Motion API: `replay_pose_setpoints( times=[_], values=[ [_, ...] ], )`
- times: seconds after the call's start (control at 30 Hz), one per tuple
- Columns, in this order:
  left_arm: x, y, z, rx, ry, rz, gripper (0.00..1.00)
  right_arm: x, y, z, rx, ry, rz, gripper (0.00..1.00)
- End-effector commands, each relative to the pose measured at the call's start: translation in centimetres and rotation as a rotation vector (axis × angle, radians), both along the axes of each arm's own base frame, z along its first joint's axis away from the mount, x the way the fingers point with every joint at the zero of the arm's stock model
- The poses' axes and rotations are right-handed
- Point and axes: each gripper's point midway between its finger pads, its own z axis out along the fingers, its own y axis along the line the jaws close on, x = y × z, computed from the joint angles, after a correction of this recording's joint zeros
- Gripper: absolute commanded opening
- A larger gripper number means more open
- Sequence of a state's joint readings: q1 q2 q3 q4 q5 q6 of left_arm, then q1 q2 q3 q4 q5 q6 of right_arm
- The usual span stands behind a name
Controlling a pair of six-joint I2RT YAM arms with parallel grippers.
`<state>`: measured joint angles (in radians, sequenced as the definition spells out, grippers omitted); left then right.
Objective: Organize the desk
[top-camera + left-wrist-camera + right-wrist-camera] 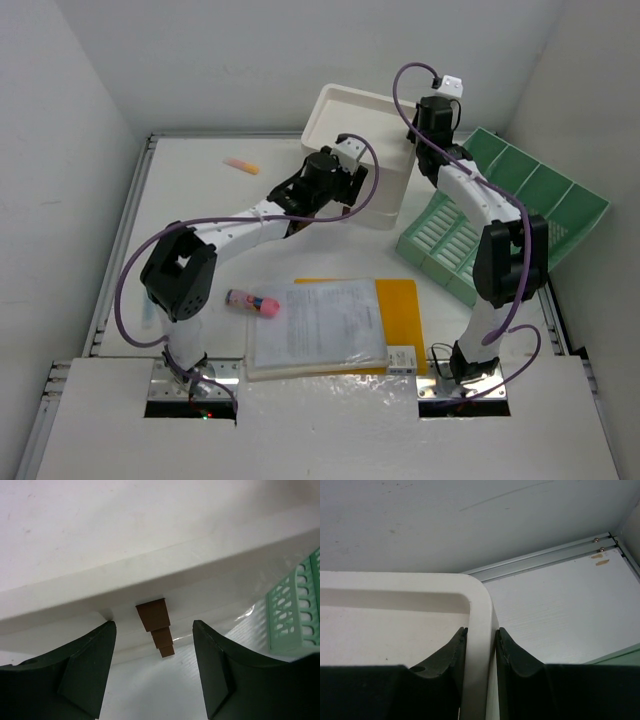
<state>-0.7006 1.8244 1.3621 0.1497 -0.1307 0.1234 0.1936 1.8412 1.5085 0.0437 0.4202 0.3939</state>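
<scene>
At the box's (pixel 365 150) far right corner the right gripper (pixel 481 630) pinches the rim (pixel 420 582), likely to steady it; the left gripper (pixel 154 626) stands open facing the brown handles (pixel 153 613) on its front, seemingly to pull a drawer; the desk (pixel 190 190) lies under the box

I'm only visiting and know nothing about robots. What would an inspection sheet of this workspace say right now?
Surface: white desk, metal rails at its edges.
Job's things: white box at the back, green rack to its right.
Clutter: papers on a yellow folder, pink stick, orange pen, small white block.
Grippers: left gripper open, facing the box's brown handles; right gripper shut on the box's rim.
Cables: purple cables loop along both arms.
Surroundings: plain white walls.
</scene>
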Motion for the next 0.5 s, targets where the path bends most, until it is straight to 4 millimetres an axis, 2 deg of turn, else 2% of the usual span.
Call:
replay_pose_setpoints(
  times=[0.0,0.03,0.17,0.27,0.47],
  values=[
    [2.7,-0.4,5.3,-0.151,-0.110,0.101,0.60,-1.8,0.7,-4.0,-0.002,0.135,0.041,0.00],
    [2.9,-0.5,5.7,-0.163,-0.113,0.105,0.57,-1.8,0.6,-4.1,-0.004,0.136,0.041,0.00],
    [2.8,-1.2,4.9,-0.158,-0.097,0.079,0.54,-2.2,0.4,-4.5,-0.016,0.142,0.031,0.00],
    [3.0,-1.0,4.4,-0.146,-0.101,0.087,0.52,-2.2,0.3,-4.8,-0.011,0.145,0.030,0.00],
    [3.8,-0.4,5.6,-0.144,-0.177,0.116,0.32,-2.3,0.4,-5.0,-0.015,0.149,0.038,0.00]
  ],
)
